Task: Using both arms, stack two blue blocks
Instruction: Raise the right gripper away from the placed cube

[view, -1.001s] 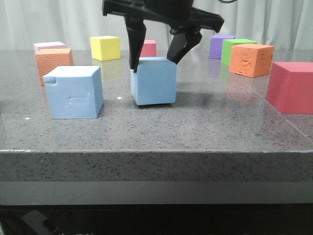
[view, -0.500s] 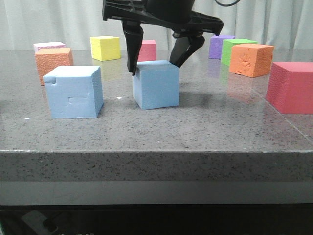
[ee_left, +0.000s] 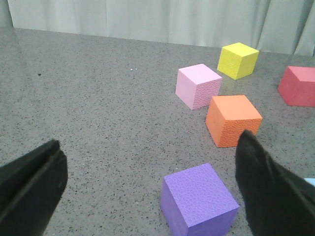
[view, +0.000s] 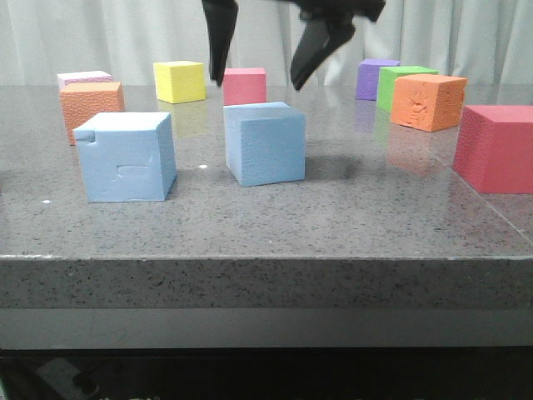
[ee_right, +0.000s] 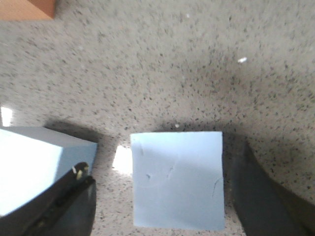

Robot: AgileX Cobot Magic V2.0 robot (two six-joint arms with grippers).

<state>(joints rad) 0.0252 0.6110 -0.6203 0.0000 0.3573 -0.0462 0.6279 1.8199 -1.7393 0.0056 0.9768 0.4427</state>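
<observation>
- Right gripper (view: 258, 79) hovers above the plain blue block (view: 264, 143), jaws apart, empty.
- Notched blue block (view: 125, 157) sits nearby on the table (view: 333, 217).
- Left gripper (ee_left: 147, 191) is spread wide, empty.
- A good grasp needs a straight, centred descent.

The light is bright and soft, and it comes from above. The shiny gray table (view: 350, 208) shows faint colored reflections of the far cubes. The plain blue block (view: 264, 143) has a dark shadow on its right side. The front view is sharp. In the right wrist view the speckled table looks a bit blurry, with white glare beside that block (ee_right: 177, 179). The black fingers (ee_left: 266, 189) look fuzzy up close.
</observation>
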